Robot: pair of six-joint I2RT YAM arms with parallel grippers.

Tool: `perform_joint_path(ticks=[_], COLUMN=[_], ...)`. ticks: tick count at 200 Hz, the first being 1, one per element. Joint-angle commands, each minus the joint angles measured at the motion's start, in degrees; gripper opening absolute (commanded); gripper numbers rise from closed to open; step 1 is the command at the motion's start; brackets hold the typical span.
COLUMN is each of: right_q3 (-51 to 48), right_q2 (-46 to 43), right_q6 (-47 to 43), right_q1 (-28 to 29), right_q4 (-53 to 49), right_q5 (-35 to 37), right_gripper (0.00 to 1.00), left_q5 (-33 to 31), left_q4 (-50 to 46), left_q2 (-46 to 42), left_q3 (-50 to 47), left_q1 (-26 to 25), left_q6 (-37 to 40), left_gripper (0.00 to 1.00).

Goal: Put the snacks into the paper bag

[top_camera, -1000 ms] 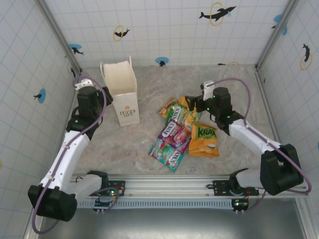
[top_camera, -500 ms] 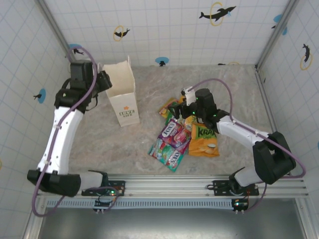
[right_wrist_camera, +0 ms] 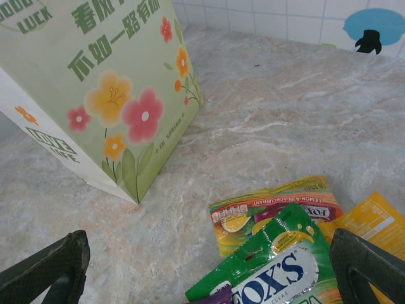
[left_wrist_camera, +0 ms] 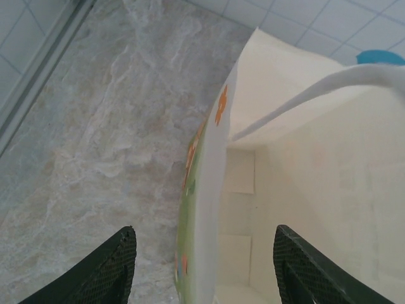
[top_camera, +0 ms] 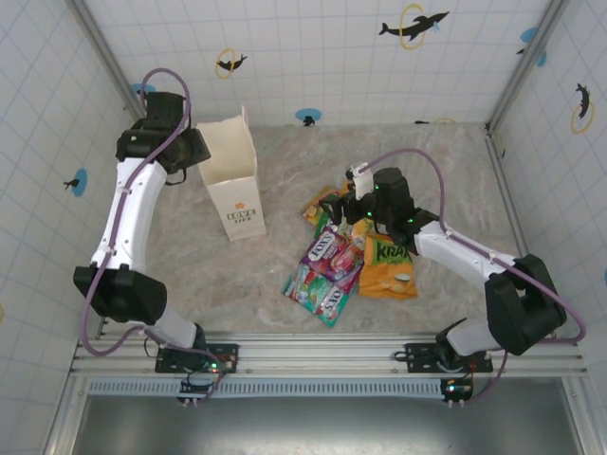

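The white paper bag (top_camera: 235, 194) stands upright and open at the back left of the marble floor. My left gripper (top_camera: 201, 150) is at the bag's left rim. In the left wrist view it (left_wrist_camera: 204, 237) is open and straddles the bag's side wall (left_wrist_camera: 205, 209), one finger outside and one inside, neither touching. The snacks (top_camera: 332, 261) lie in a loose pile right of centre, with an orange packet (top_camera: 389, 267) at the pile's right. My right gripper (top_camera: 343, 204) hovers open over the pile's far end. Between and ahead of its fingers (right_wrist_camera: 209, 247) lie a green packet (right_wrist_camera: 285, 266) and a lemon packet (right_wrist_camera: 272, 206). The bag's flowered side (right_wrist_camera: 107, 82) faces it.
Tiled walls with metal corner posts close in the left, back and right. An aluminium rail (top_camera: 313, 355) runs along the near edge. A strip of bare marble (top_camera: 280, 237) separates the bag from the pile.
My left arm rose and swung back to the bag's left rim, and its jaws narrowed slightly. My right gripper moved left over the pile's far end, then held still.
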Motion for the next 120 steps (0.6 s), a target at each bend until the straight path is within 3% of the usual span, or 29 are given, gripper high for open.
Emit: perform_joint_path(ticks=[1, 26, 85, 120], right_q3=[-1.1, -1.3, -1.7, -1.4], right_q2=[-1.4, -1.4, -1.2, -1.2], right_q6=[0.3, 0.3, 0.8, 0.7], right_q1=[0.3, 0.3, 0.4, 0.4], right_q4=[1.9, 2.1, 3.2, 3.0], right_q5=[-0.3, -0.5, -1.4, -1.6], right_gripper=[1.0, 1.0, 1.0, 1.0], left_q5=[2.7, 4.7, 6.8, 6.5], left_q4=[-1.0, 1.1, 4.4, 5.3], left_q2=[1.6, 1.9, 1.6, 1.1], left_q3=[-0.4, -1.7, -7.0, -9.0], left_q1=[0.2, 0.2, 0.2, 0.2], left_q6=[0.1, 0.3, 0.0, 0.7], left_gripper=[0.57, 0.48, 0.38, 0.21])
